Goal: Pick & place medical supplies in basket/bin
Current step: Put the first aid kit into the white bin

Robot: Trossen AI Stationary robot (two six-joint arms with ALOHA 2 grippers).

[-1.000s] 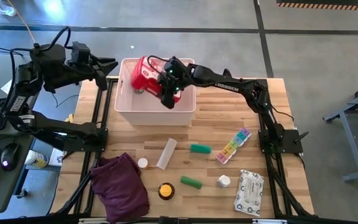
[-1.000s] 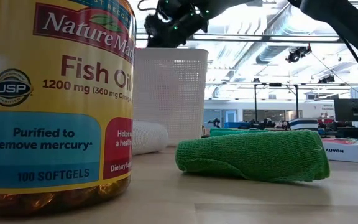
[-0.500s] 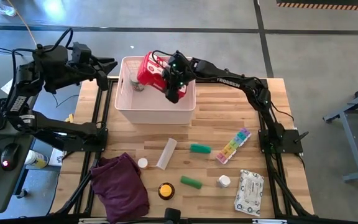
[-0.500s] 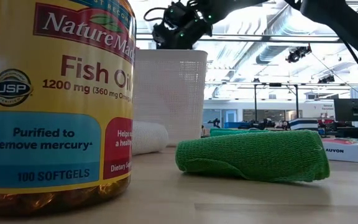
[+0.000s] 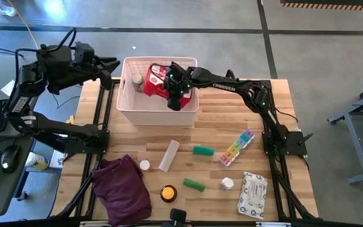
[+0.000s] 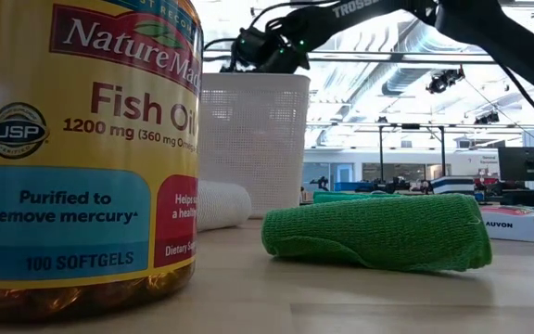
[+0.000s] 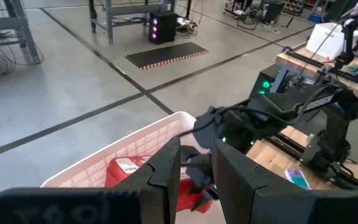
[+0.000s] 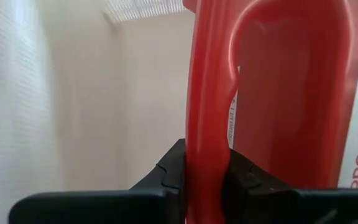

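The red first-aid case (image 5: 157, 82) is inside the white basket (image 5: 126, 96) at the table's far middle, with my right gripper (image 5: 174, 94) shut on it. A small bottle (image 5: 137, 81) lies in the basket beside it. In the low view the gripper (image 6: 265, 54) sits just above the basket rim (image 6: 248, 79). My left gripper (image 7: 196, 150) waits raised off the basket's far left corner, open by a narrow gap and holding nothing. On the table lie two green rolls (image 5: 203, 150) (image 5: 193, 185), the rainbow pill organiser (image 5: 236, 147) and the wipes pack (image 5: 253, 195). My right gripper pinches the case's red loop handle (image 8: 207, 118) between its two fingers, which lie across the handle bar. The fingers slant down into the basket from the table's right side. The case hangs tilted below them; whether it rests on the basket floor cannot be told.
A dark purple cloth (image 5: 123, 190) lies at the near left. A fish oil bottle (image 5: 167, 193), a white tube (image 5: 169, 155), a small white cap (image 5: 144, 165) and a white bottle (image 5: 227, 183) sit near the front. Bare wood lies between basket and pill organiser.
My right gripper has gone down toward the basket and tipped more steeply downward, still shut on the red case. The case has sunk from above the basket's far rim into the basket.
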